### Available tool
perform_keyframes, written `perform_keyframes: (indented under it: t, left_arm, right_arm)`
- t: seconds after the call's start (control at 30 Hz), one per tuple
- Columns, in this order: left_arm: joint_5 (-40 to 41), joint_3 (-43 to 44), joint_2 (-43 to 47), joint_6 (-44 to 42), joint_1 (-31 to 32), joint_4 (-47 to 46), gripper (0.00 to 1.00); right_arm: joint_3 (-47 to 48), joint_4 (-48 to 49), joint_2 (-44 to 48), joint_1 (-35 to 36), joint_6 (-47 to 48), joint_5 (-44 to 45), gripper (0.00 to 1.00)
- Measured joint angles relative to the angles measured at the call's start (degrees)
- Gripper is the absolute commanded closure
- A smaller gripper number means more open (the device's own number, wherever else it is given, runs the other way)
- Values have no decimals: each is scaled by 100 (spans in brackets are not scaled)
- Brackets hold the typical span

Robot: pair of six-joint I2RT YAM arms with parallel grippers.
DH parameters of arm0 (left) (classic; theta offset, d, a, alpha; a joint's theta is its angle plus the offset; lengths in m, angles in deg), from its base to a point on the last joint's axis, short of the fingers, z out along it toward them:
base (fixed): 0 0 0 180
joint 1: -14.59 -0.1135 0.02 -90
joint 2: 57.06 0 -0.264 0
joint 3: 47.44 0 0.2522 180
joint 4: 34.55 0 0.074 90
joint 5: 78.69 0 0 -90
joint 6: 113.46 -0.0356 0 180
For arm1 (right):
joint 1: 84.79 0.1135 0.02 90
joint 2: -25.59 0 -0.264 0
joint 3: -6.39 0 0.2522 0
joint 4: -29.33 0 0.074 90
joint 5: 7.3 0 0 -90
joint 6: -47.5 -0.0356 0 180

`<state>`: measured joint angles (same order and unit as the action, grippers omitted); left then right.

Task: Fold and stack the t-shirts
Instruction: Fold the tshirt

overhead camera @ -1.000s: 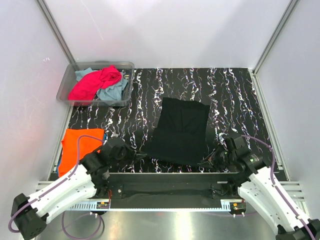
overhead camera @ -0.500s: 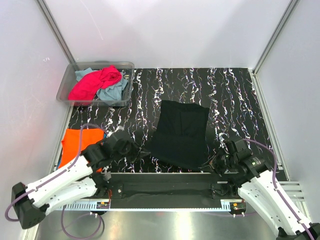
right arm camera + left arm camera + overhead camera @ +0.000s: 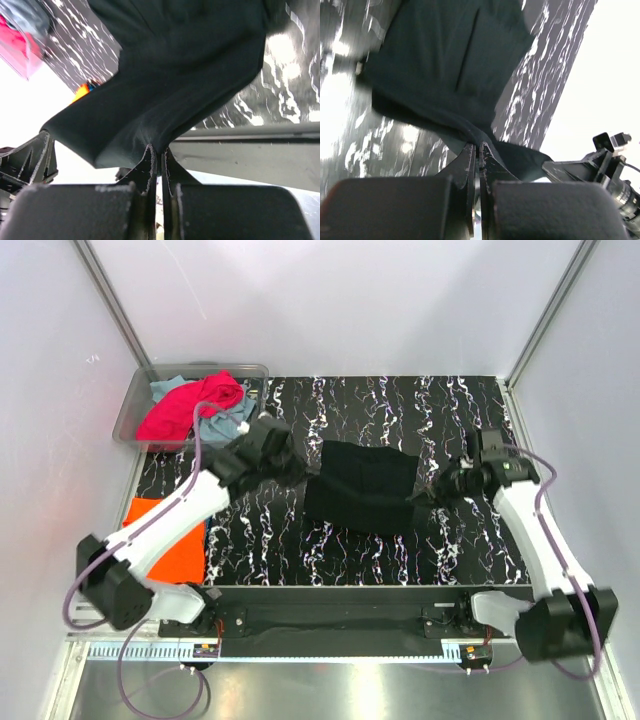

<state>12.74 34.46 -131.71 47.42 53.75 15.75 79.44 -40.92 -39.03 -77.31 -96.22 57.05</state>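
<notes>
Between my two grippers hangs the black t-shirt [image 3: 360,495], and that's the whole game right now. My left gripper [image 3: 479,150] is clamped tight on one end of its edge and my right gripper [image 3: 159,149] is pinched down just as hard on the other end. Each has a thin bite of black cloth and nothing else. The held edge is lifted off the table [image 3: 450,410] and sits roughly over the middle of the shirt, with the rest of the cloth lying flat below and ahead of my fingers. I reckon I'm mid-fold, bringing one half over the other. To do it right I want both grippers moving at the same height and pace, with just enough pull between them that the edge runs straight and doesn't sag in the middle. Then I lower it so it lands square on the far edge, not crooked, and only let go once the cloth is actually resting down. Off beyond my left gripper the clear bin [image 3: 135,400] has the pink t-shirt [image 3: 185,410] and the teal t-shirt [image 3: 215,428] bunched up inside. Back behind my left gripper the orange t-shirt [image 3: 170,550] lies flat on top of a blue one, which is probably where the stack goes.
</notes>
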Motion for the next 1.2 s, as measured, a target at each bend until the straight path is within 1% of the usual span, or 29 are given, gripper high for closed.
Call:
perform_keyframes:
  t: [0.07,0.23,0.47,0.6,0.87,1.07,1.2]
  left_arm:
    - [-120,402,-444,-234,-221,-20,100]
    - [-542,1519,-1698,-671,-643,-122,100]
    - [-957,2396,-2929,-922,-1001,-197,100]
    - [-1143,2761,-3379,-968,-1154,-201,100]
    - [-1377,3414,-4079,-994,-1429,-221,100]
    - [-1528,3783,-4557,-984,-1534,-317,100]
    - [-1628,4181,-4955,-988,-1593,-358,100]
  right_arm:
    - [297,11,-463,-275,240,-155,100]
    - [787,122,-1392,-634,643,-496,100]
    - [1578,232,-2524,-1082,927,-815,100]
    - [1969,332,-3047,-1178,1056,-962,100]
    - [2457,483,-4002,-1244,1287,-1143,100]
    - [3025,525,-4540,-1314,1298,-1158,100]
    - [3163,643,-4811,-1370,1292,-1163,98]
